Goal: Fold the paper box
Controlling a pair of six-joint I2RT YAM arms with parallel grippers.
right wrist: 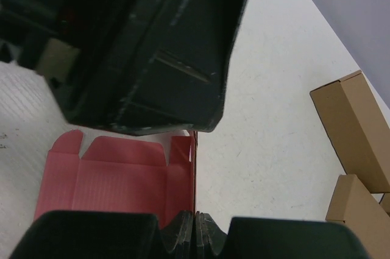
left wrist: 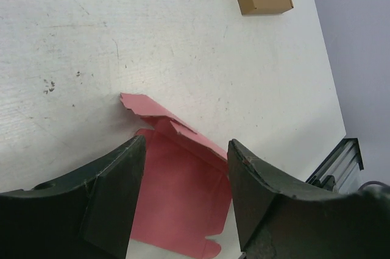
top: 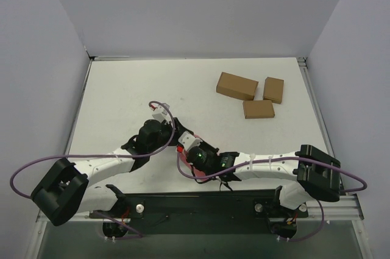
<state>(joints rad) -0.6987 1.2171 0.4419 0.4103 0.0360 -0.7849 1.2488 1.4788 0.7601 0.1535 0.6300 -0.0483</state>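
- White table (top: pixel 122 94) fills the middle of the top view, with grey walls (top: pixel 201 9) around it. Both arms enter from the bottom edge and meet at lower centre.
- Right gripper (right wrist: pixel 195 230): bottom centre of its wrist view. The fingers are pressed together on a raised edge of the paper box (right wrist: pixel 116 180) (the thin card runs straight down into the pads). Judged purpose: to hold one side panel upright at its crease.
- Paper box: a pink-red sheet lying mostly flat on the table, lower left of the right wrist view. In the top view it is almost hidden beneath the two wrists.
- Left gripper (left wrist: pixel 183 201): bottom of its wrist view, fingers spread wide, one on either side of the sheet, gripping nothing. Part of the sheet stands half-raised just beyond it, likely the next panel to be taken.
- Brown cardboard boxes (top: pixel 236 86): three, upper right of the top view, well apart from the work.
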